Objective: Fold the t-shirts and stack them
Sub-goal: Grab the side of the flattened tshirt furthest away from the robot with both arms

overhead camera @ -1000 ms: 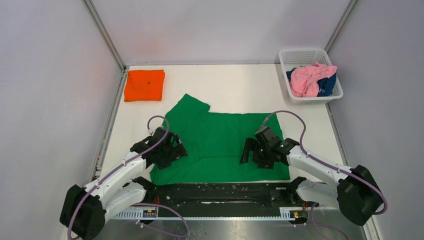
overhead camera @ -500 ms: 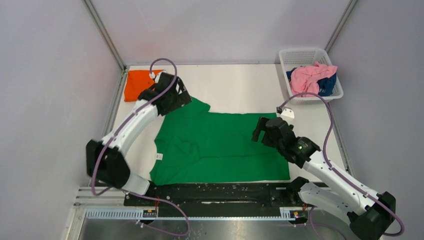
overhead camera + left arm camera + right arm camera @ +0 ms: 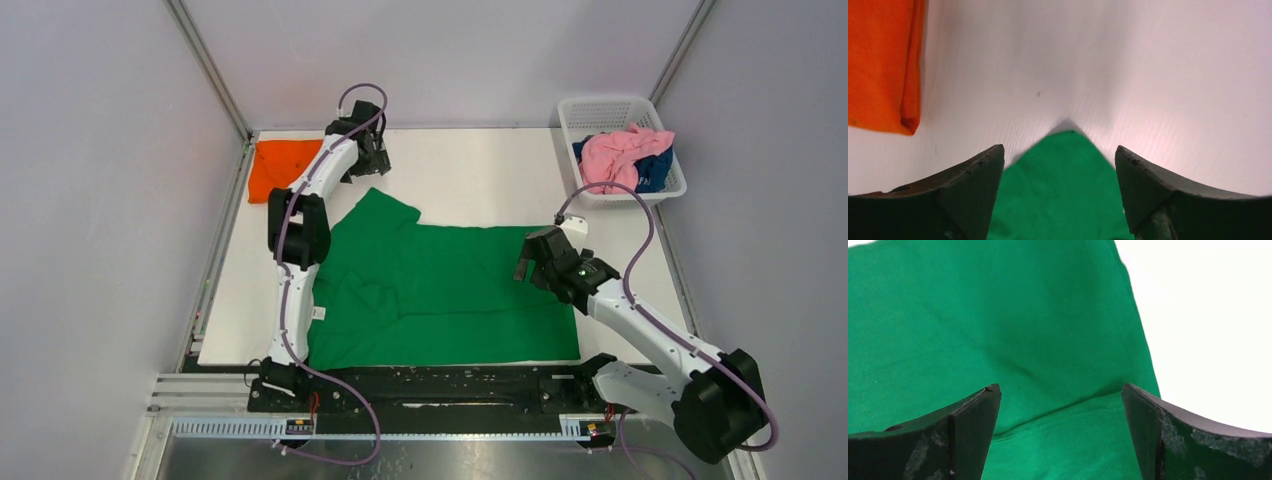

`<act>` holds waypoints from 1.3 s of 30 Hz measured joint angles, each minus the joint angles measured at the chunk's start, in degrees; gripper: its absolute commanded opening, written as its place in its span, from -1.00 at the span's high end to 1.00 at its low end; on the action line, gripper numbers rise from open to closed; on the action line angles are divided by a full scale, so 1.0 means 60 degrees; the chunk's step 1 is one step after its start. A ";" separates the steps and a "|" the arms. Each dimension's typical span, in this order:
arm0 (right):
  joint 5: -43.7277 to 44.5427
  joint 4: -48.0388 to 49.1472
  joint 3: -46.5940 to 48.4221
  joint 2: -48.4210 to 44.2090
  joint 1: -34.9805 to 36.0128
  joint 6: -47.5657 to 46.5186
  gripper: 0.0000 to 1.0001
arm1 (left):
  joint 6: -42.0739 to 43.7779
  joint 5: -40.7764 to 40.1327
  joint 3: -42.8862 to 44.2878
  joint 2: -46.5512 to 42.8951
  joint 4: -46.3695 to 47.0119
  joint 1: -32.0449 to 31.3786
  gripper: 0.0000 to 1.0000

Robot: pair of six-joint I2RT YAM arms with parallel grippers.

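Note:
The bright green t-shirt (image 3: 440,290) lies spread flat mid-table, its white neck label (image 3: 318,313) at the left edge. The folded orange t-shirt (image 3: 278,170) sits at the far left. The pink t-shirt (image 3: 612,158) and the navy t-shirt (image 3: 657,172) lie crumpled in the basket. My left gripper (image 3: 375,168) is open and empty, reaching far back above the green sleeve tip (image 3: 1063,190); the orange shirt (image 3: 883,60) is to its left. My right gripper (image 3: 524,268) is open and empty over the green shirt's right edge (image 3: 1023,315), with a fold line between its fingers.
A white plastic basket (image 3: 600,103) stands at the far right corner. Bare white table (image 3: 1208,315) lies right of the green shirt and behind it (image 3: 1148,60). Metal frame posts rise at both back corners. The left arm stretches over the shirt's left side.
My left arm swung from the shirt's near-left side far back to the sleeve tip beside the orange shirt. My right gripper moved back and right to the shirt's right edge. The neck label came into view.

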 measured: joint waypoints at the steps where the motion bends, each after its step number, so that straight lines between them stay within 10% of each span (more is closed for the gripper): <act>1: -0.0222 0.0025 0.0000 0.0189 -0.0186 -0.0029 -0.99 | 0.0146 -0.0051 0.0313 0.0280 -0.0062 0.0000 -0.55; 17: -0.1898 0.0270 0.0004 0.1118 -0.0965 -0.0226 -0.99 | 0.0809 -0.0029 0.0889 0.1574 0.0127 0.0000 -0.13; 27: -0.1581 0.0157 0.0135 0.1166 -0.1013 -0.0393 -0.99 | 0.0568 0.0062 0.0729 0.1548 0.0215 -0.0018 1.00; 39: -0.1173 -0.0313 0.3388 0.4309 -0.2590 -0.0943 -0.99 | 0.0572 0.0823 -0.1905 -0.0091 0.0430 -0.0029 1.00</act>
